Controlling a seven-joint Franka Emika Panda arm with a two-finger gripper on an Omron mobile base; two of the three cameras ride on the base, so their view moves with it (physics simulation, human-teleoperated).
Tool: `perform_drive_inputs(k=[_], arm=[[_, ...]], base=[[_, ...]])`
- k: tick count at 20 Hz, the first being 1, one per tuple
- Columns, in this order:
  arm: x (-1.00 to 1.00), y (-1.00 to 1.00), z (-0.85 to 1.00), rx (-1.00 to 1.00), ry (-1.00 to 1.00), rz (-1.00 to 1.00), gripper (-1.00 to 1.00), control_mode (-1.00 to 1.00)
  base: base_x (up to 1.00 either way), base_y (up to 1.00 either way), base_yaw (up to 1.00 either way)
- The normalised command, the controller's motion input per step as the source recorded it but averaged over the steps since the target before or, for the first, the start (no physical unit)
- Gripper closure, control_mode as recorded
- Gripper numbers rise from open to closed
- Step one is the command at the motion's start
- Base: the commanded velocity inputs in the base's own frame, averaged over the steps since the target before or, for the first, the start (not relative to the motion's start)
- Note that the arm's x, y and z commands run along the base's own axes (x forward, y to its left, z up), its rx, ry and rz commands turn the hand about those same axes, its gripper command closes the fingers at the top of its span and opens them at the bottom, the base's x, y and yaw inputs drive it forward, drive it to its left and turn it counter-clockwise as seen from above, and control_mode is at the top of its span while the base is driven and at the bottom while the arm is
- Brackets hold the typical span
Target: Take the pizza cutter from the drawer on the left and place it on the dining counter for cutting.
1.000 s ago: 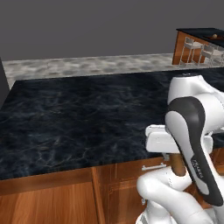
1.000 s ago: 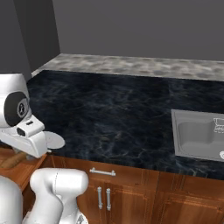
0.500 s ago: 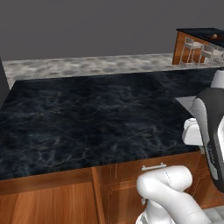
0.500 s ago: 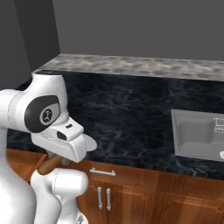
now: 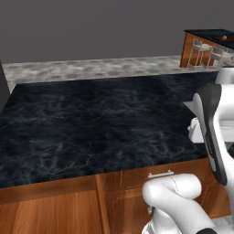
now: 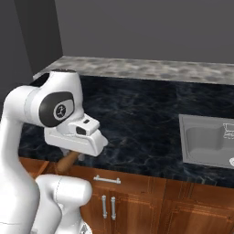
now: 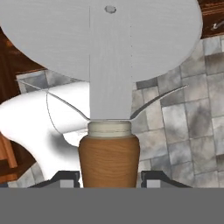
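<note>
Swung wide within the last second — from low at the cabinet front up and across above the black worktop's edge; gripper (image 7: 109,181) pinched on the brown handle of the pizza cutter (image 7: 105,52), grey wheel standing large ahead of the fingertips (image 7: 65,178), floor tiles beyond it. Out of the drawer (image 6: 107,179) already, then — judged as carrying begun; dining counter (image 5: 215,34) well apart at far right, placing not yet done.
</note>
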Motion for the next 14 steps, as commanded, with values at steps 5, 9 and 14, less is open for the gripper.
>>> perform_drive_inputs(k=[5,9,14], arm=[[0.16,0.02,0.0,0.0,0.0,0.01,1.0,-1.0],[0.0,0.09,-0.05,0.0,0.02,0.0,1.0,-1.0],[0.0,0.05,-0.1,0.0,0.02,0.05,1.0,-1.0]], base=[[0.0,0.0,0.0],[0.0,0.0,0.0],[0.0,0.0,0.0]])
